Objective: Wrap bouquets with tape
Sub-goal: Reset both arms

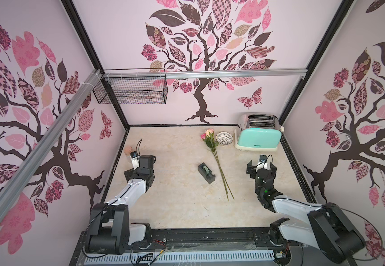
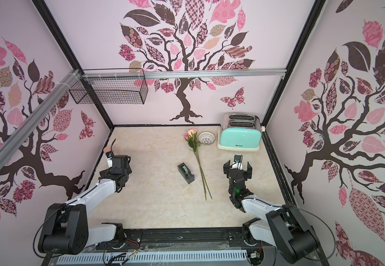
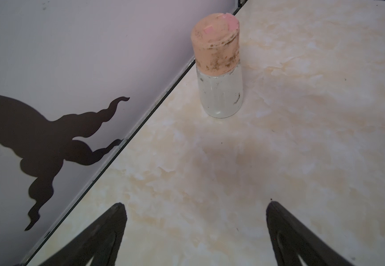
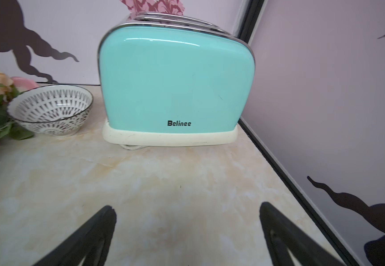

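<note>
Both top views are showing the marbled tabletop (image 1: pixel 175 207) carrying everything. The mint toaster (image 1: pixel 257 138) is standing upright in its far right corner. The bouquets (image 1: pixel 211 142) are lying flat near the middle, blooms pointing toward the back wall and stems running toward the near edge. The left end effector (image 3: pixel 195 203) is hovering by the left wall with its fingers spread wide, gripping nothing. The right end effector (image 4: pixel 186 205) is hovering in front of the toaster, likewise spread wide and gripping nothing. The tape (image 1: pixel 206 173) is sitting in its black dispenser just left of the stems, apart from them and between the two arms. A white patterned bowl (image 1: pixel 224 138) is sitting between the blooms and the toaster. A small capped jar (image 3: pixel 218 69) is standing upright near the left wall, ahead of the left end effector.
</note>
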You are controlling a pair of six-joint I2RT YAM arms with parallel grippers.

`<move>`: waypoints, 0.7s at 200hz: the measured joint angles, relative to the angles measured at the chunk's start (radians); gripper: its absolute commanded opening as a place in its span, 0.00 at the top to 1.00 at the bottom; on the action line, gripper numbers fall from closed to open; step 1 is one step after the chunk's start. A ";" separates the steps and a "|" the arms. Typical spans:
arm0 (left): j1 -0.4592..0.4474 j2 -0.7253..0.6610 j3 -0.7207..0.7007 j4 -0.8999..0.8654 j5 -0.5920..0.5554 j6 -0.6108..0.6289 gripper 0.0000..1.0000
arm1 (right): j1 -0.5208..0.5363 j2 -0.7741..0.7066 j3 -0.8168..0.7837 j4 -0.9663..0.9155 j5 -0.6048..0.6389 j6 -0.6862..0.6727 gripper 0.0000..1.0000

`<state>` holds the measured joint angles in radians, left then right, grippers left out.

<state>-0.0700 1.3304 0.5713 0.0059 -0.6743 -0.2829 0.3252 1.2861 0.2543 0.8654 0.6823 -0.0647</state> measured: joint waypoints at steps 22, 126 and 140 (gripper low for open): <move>0.005 0.044 -0.077 0.239 0.066 0.064 0.02 | -0.067 0.111 0.006 0.079 -0.015 0.008 0.00; 0.038 0.234 -0.193 0.846 0.346 0.208 0.02 | -0.251 0.297 0.001 0.324 -0.407 0.099 0.00; 0.039 0.233 -0.193 0.854 0.354 0.209 0.02 | -0.251 0.297 0.001 0.349 -0.421 0.103 0.00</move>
<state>-0.0311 1.5639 0.3782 0.8600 -0.3199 -0.0742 0.0742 1.5829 0.2550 1.2144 0.2615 0.0387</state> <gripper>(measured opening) 0.983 0.996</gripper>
